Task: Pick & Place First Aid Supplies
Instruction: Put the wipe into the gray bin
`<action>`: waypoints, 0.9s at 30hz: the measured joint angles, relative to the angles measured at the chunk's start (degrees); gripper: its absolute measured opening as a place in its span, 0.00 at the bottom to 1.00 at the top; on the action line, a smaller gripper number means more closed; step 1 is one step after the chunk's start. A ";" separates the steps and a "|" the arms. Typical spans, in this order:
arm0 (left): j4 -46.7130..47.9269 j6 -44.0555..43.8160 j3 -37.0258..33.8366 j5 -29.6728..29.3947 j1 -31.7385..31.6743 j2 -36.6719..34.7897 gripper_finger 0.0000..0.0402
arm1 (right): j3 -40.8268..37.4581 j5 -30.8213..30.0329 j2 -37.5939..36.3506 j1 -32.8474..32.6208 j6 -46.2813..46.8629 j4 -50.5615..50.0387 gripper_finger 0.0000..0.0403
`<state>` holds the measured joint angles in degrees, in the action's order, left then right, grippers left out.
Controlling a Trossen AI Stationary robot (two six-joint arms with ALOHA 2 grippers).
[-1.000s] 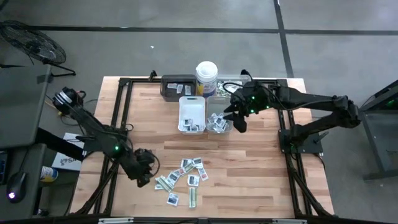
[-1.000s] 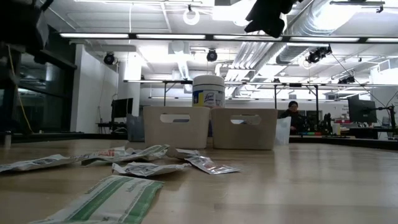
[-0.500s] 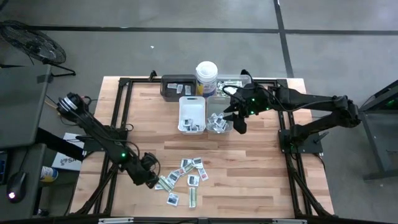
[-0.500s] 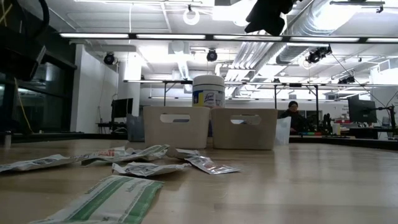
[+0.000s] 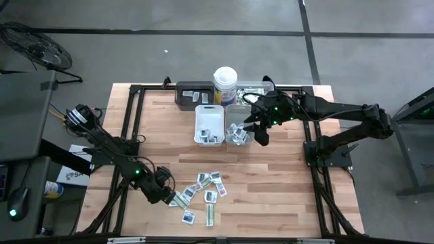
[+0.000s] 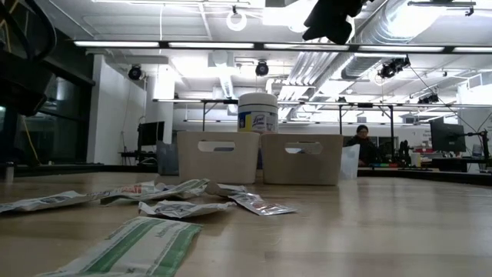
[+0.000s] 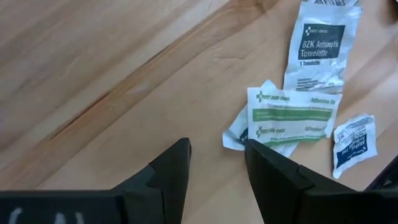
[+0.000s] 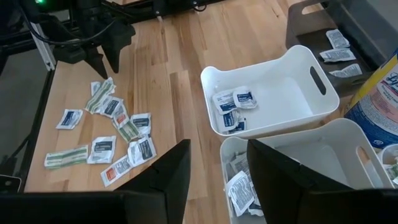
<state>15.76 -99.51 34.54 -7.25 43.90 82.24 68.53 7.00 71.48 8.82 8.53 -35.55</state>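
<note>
Left wrist view (image 7: 292,116) shows packet print most clearly.

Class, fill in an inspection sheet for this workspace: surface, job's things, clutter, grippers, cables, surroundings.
Surface: wooden table, dark frame around its edge.
Job's things: loose packets near the front; some already in the white tray, clear tray and dark tray.
Clutter: white canister behind the trays.
Grippers: left gripper open, low beside the packets; right gripper open, empty, above the clear tray.
Cables: black ones along both arms.
Surroundings: a person far behind; a fan on the floor.
</note>
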 joint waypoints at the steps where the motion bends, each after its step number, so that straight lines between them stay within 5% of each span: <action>1: -0.08 -0.02 0.00 -0.01 -0.02 0.20 0.39 | 0.00 0.03 0.00 0.00 0.00 0.00 0.38; 27: -3.07 -1.55 3.03 -2.89 -0.02 5.12 0.39 | 0.02 -0.33 0.02 -1.30 0.01 -0.58 0.38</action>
<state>12.69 -101.06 37.57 -10.14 43.88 87.37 68.55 6.66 71.50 7.52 8.55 -36.13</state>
